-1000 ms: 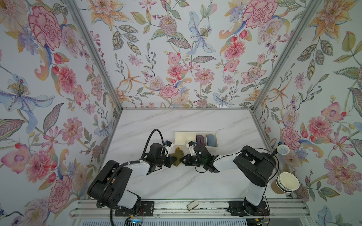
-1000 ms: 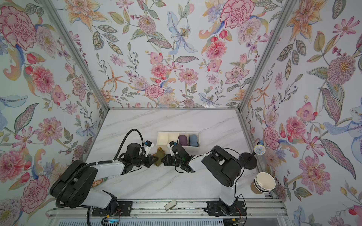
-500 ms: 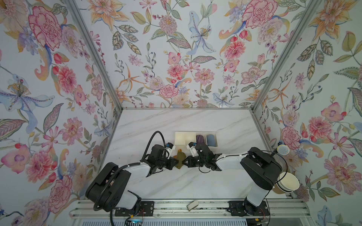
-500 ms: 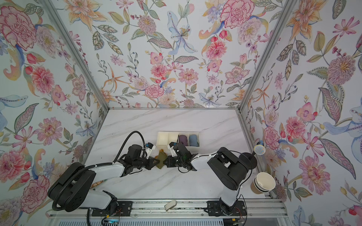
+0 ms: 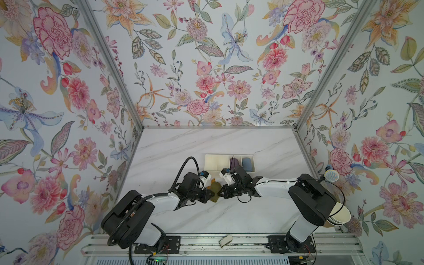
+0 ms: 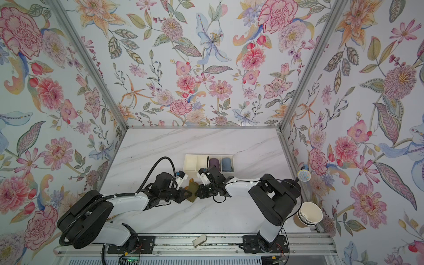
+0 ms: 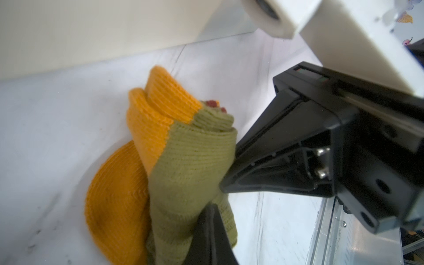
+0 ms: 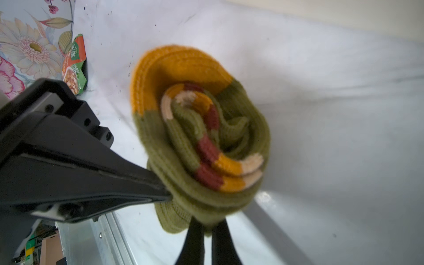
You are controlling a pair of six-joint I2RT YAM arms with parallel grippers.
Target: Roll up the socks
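Floral-papered walls (image 5: 206,68) enclose a white marble table (image 5: 229,144), where the left arm (image 5: 160,202) and the right arm (image 5: 275,188) reach in from the near rail and meet near the middle. Beyond them lies a white tray (image 5: 214,158) of 4 compartments. In both top views a purple sock roll (image 5: 234,161) fills the 3rd from the left and a blue sock roll (image 5: 247,162) fills the 4th. Between the 2 arm tips, just in front of the tray and apart from it, the socks (image 5: 215,188) form an olive-green bundle with mustard-yellow toes. The right wrist view shows them wound into a spiral, with brown, orange and cream stripes at its core. The left gripper (image 5: 209,195) is closed on the bundle's left side, its tip pressed into the outer olive layer. The right gripper (image 5: 222,194) is clamped on the opposite edge, its 2 fingers (image 8: 195,241) nipping the knit. Whether the roll rests on the marble or hangs clear cannot be told.
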